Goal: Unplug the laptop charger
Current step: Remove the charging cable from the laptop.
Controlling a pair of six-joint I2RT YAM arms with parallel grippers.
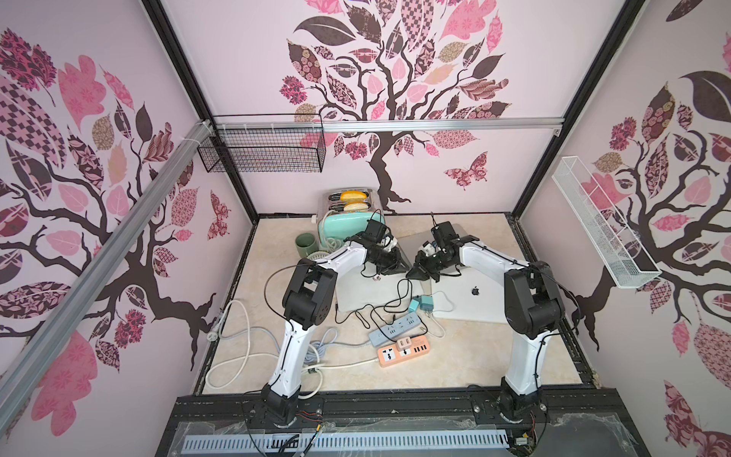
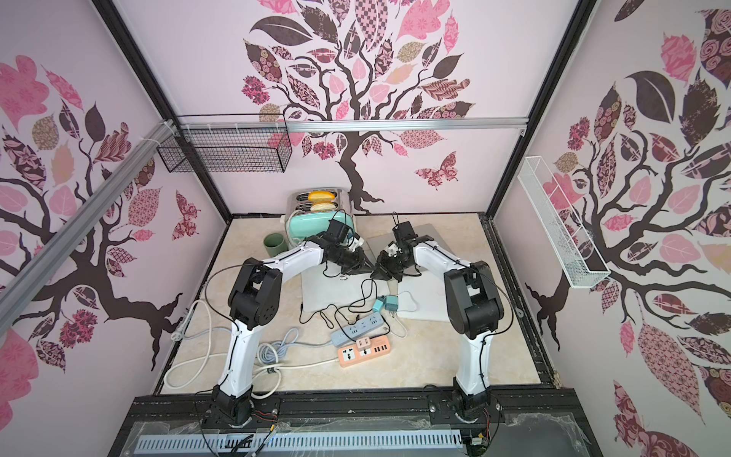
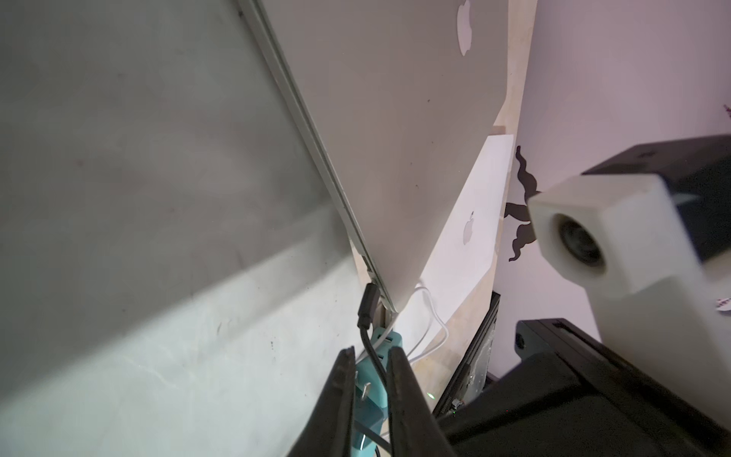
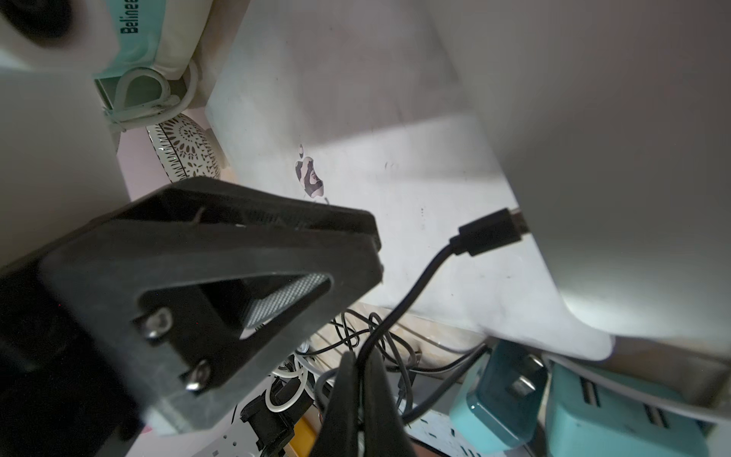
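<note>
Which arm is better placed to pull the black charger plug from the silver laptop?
Probably left: left gripper straddles the black cable beside its black plug; right gripper is shut on the cable farther away.

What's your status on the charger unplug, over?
Right gripper shut on black cable. Left gripper narrow, straddling same cable, not clamped. Plug seated in laptop edge. Teal adapter close by.

Black cable (image 3: 368,306) between fingers (image 3: 403,399) (slightly apart)
</note>
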